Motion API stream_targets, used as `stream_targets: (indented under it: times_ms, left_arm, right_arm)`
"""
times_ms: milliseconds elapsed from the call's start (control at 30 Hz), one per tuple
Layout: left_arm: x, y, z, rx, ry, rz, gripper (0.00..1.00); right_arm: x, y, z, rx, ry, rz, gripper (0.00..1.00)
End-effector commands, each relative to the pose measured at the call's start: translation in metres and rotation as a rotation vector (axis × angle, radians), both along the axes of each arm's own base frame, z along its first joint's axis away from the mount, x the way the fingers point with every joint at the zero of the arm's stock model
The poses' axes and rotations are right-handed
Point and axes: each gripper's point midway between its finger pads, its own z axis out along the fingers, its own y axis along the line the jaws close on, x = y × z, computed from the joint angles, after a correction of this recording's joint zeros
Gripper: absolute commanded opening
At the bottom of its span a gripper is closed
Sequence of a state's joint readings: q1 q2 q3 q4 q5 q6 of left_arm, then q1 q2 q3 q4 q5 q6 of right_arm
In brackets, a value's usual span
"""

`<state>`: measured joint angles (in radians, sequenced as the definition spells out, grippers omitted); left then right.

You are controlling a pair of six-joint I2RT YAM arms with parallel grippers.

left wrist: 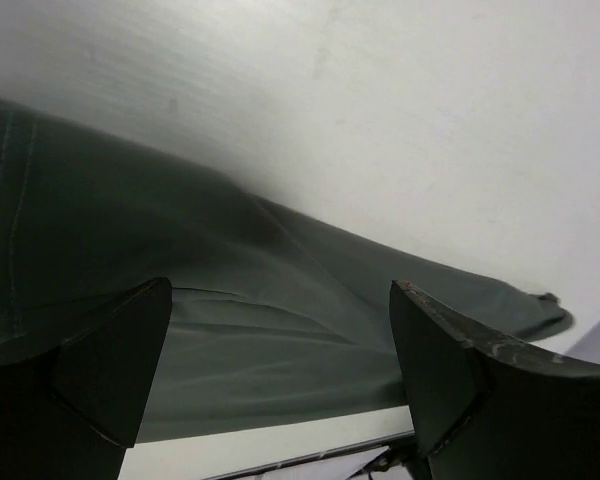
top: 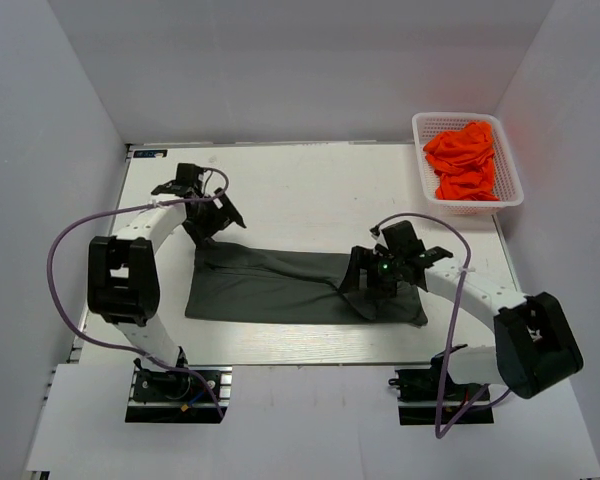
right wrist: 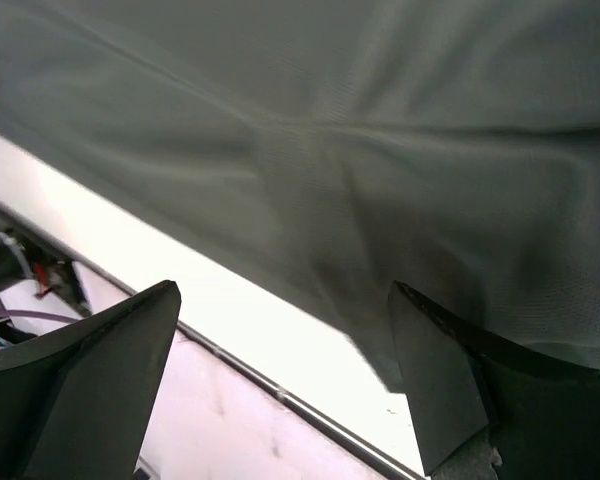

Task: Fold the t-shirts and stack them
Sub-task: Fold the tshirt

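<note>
Left gripper (left wrist: pixel 280 290) and right gripper (right wrist: pixel 285 290) are held open, empty, over the apparently part-folded grey t-shirt (top: pixel 270 285); orange t-shirts (top: pixel 465 160) beyond its right end are left unfolded.

Open right gripper (right wrist: pixel 280 380) above grey t-shirt (right wrist: pixel 380 150)

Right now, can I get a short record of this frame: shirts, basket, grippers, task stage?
grey shirt: folded into a long strip, flat on the table, between the arms
orange shirts: bunched in the basket, far right corner
left gripper: open, over the strip's left end, holding nothing
right gripper: open, over the strip's right end, holding nothing
stage: grey shirt part folded; no stack yet
</note>
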<state>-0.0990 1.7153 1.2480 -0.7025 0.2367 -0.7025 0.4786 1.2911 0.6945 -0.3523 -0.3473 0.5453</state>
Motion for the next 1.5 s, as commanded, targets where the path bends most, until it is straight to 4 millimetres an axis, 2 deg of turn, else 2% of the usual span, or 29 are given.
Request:
stream_targets:
  times_ms: [0, 33, 133, 200, 233, 367, 467, 500, 600, 733, 767, 833, 867, 967, 1033, 1067, 1100, 1167, 1233, 1333, 1400, 1467]
  left_arm:
    - [-0.017, 0.008, -0.016, 0.046, 0.065, 0.002, 1.0]
    - [-0.03, 0.017, -0.029, 0.092, 0.115, 0.017, 1.0]
    - [-0.054, 0.064, -0.048, 0.29, 0.185, 0.143, 1.0]
    - [-0.058, 0.087, -0.056, 0.402, 0.192, 0.219, 1.0]
    - [-0.057, 0.091, -0.061, 0.402, 0.201, 0.232, 1.0]
    - [-0.067, 0.082, -0.108, 0.359, 0.36, 0.215, 1.0]
    - [-0.079, 0.084, -0.119, 0.358, 0.428, 0.21, 1.0]
    - [-0.089, 0.084, -0.123, 0.361, 0.443, 0.208, 1.0]
    - [-0.088, 0.082, -0.113, 0.344, 0.406, 0.221, 1.0]
    - [-0.078, 0.076, -0.079, 0.332, 0.315, 0.214, 1.0]
    - [-0.072, 0.077, -0.061, 0.336, 0.284, 0.221, 1.0]
    - [-0.064, 0.077, -0.044, 0.33, 0.251, 0.226, 1.0]
    - [-0.059, 0.082, -0.034, 0.357, 0.228, 0.225, 1.0]
    - [-0.031, 0.092, 0.019, 0.406, 0.101, 0.226, 1.0]
    - [-0.023, 0.09, 0.04, 0.414, 0.032, 0.185, 1.0]
    - [-0.021, 0.092, 0.046, 0.425, 0.012, 0.18, 1.0]
    - [-0.015, 0.09, 0.053, 0.416, -0.024, 0.166, 1.0]
    - [-0.01, 0.073, 0.063, 0.37, -0.086, 0.084, 1.0]
    - [-0.005, 0.05, 0.063, 0.297, -0.125, -0.001, 1.0]
    - [-0.013, 0.018, 0.053, 0.244, -0.144, -0.135, 1.0]
    - [-0.025, 0.002, 0.032, 0.239, -0.089, -0.193, 1.0]
    - [-0.039, -0.003, 0.014, 0.259, -0.04, -0.232, 1.0]
  right_arm:
    - [-0.009, -0.003, -0.02, -0.008, 0.055, -0.017, 0.9]
    - [-0.009, -0.006, -0.024, -0.023, 0.064, -0.031, 0.9]
    - [-0.025, -0.017, -0.047, -0.075, 0.169, -0.075, 0.9]
    - [-0.038, -0.029, -0.064, -0.133, 0.238, -0.107, 0.9]
    - [-0.044, -0.035, -0.07, -0.153, 0.26, -0.12, 0.9]
    - [-0.05, -0.054, -0.083, -0.237, 0.295, -0.163, 0.9]
    - [-0.044, -0.066, -0.085, -0.294, 0.287, -0.195, 0.9]
    - [-0.043, -0.069, -0.087, -0.309, 0.29, -0.203, 0.9]
    - [-0.033, -0.07, -0.086, -0.319, 0.276, -0.199, 0.9]
    - [-0.01, -0.069, -0.085, -0.322, 0.248, -0.188, 0.9]
    - [0.007, -0.063, -0.077, -0.31, 0.207, -0.163, 0.9]
    - [0.013, -0.06, -0.071, -0.305, 0.206, -0.129, 0.9]
    - [0.021, -0.058, -0.062, -0.314, 0.178, -0.108, 0.9]
    - [0.034, -0.054, -0.025, -0.281, 0.095, -0.097, 0.9]
    - [0.043, -0.053, 0.0, -0.266, 0.029, -0.106, 0.9]
    - [0.037, -0.062, 0.005, -0.313, 0.032, -0.124, 0.9]
    - [0.039, -0.065, 0.015, -0.315, 0.011, -0.145, 0.9]
    - [0.035, -0.073, 0.019, -0.343, 0.013, -0.174, 0.9]
    - [0.029, -0.088, 0.015, -0.407, 0.024, -0.237, 0.9]
    - [0.021, -0.102, 0.002, -0.462, 0.05, -0.311, 0.9]
    - [0.016, -0.107, -0.01, -0.49, 0.088, -0.338, 0.9]
    - [0.014, -0.108, -0.019, -0.499, 0.106, -0.338, 0.9]
